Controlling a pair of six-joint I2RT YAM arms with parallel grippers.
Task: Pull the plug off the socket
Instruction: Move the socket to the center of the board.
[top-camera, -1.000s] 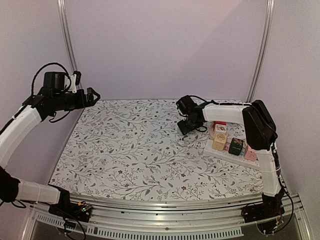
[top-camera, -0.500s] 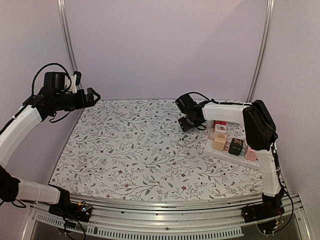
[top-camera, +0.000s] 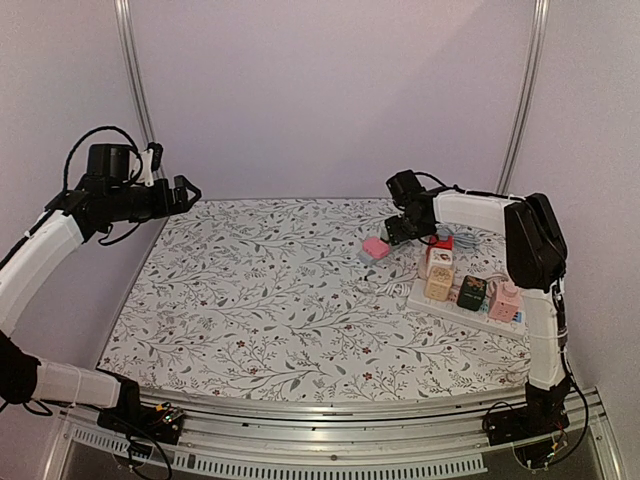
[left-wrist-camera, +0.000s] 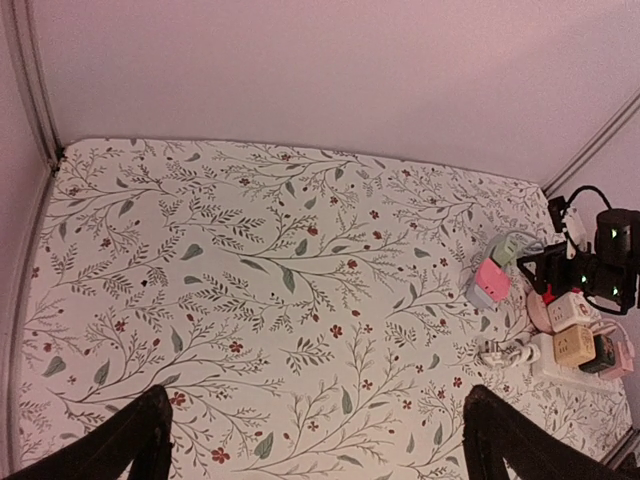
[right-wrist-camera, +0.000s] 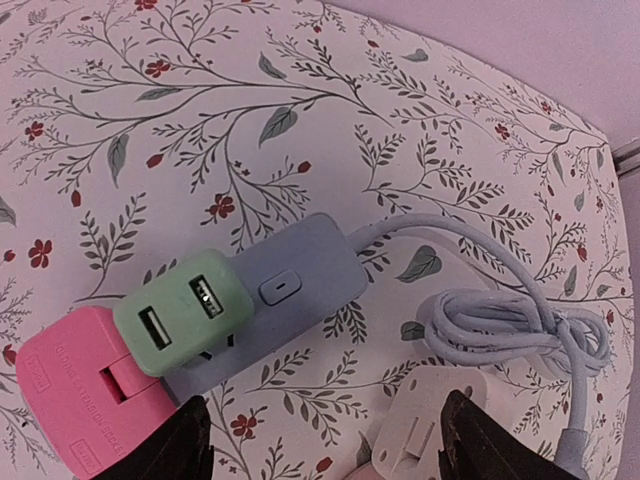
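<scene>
1. We find the desk (top-camera: 250, 300) covered in a floral print.
2. The left arm (top-camera: 50, 240) is raised above the far left corner. The left gripper (top-camera: 188, 190) points across the desk. In its wrist view the fingers stand wide apart with nothing between them.
3. The right arm (top-camera: 480, 212) reaches along the right edge toward the far edge. The right gripper (top-camera: 400, 232) hangs near the far edge, right of centre. Its jaws are spread wide and empty, as its wrist view shows.
4. A white strip (top-camera: 425, 297) lies along the right edge. It carries three cubes: cream (top-camera: 439, 281), dark green (top-camera: 472, 291) and pink.
5. A grey strip (right-wrist-camera: 300, 275) lies flat under the right gripper, near the far edge and just toward the centre from the white strip.
6. Its cable (right-wrist-camera: 510, 335) leaves the far end and is bundled in a coil just beside it, toward the right edge.
7. The pink plug (right-wrist-camera: 85, 385) lies at the end of the grey strip that faces the desk's centre, touching it. We cannot tell whether its pins sit in a socket. Neither gripper touches it.
8. A green charger (right-wrist-camera: 185, 310) with two ports sits on the grey strip, right against the pink plug.
9. A white plug (right-wrist-camera: 425, 430) shows at the bottom edge of the right wrist view, partly hidden.
</scene>
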